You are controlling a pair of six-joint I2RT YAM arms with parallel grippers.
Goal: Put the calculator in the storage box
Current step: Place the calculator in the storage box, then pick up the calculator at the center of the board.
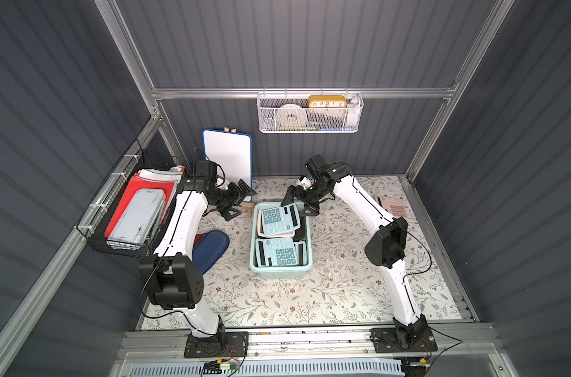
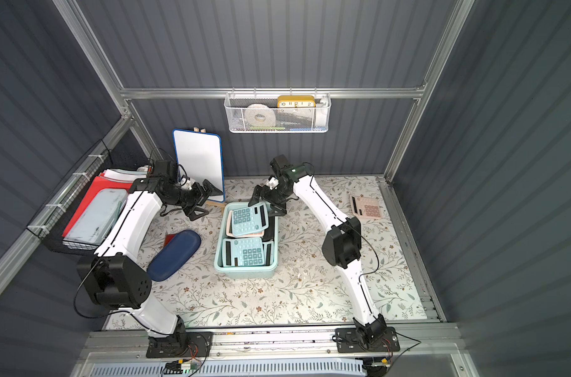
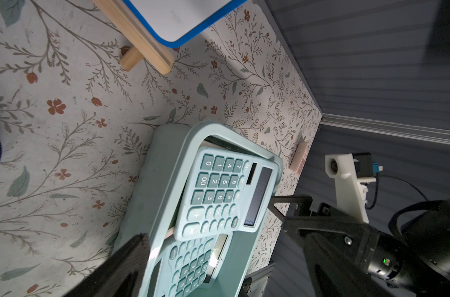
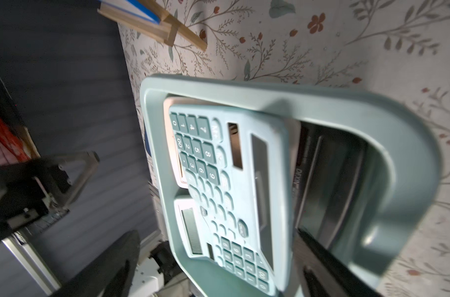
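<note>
Teal calculators (image 1: 280,220): three inside storage box (image 1: 279,272).

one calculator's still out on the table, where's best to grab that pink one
Pinch the pink calculator across its two long side edges, coming straight down from above, probably with the right gripper, which is nearer. It lies flat, keys up, on the table, so only those thin edges offer a hold.

My right hand (image 1: 299,204) hangs spread wide over the far end of the storage box (image 1: 279,270), where a tilted calculator (image 1: 279,220) tops a full stack. On its left, the whiteboard (image 1: 228,156) and my left hand (image 1: 240,204) crowd the gap. The bench (image 1: 336,293) nearer me and rightward lies open.
</note>
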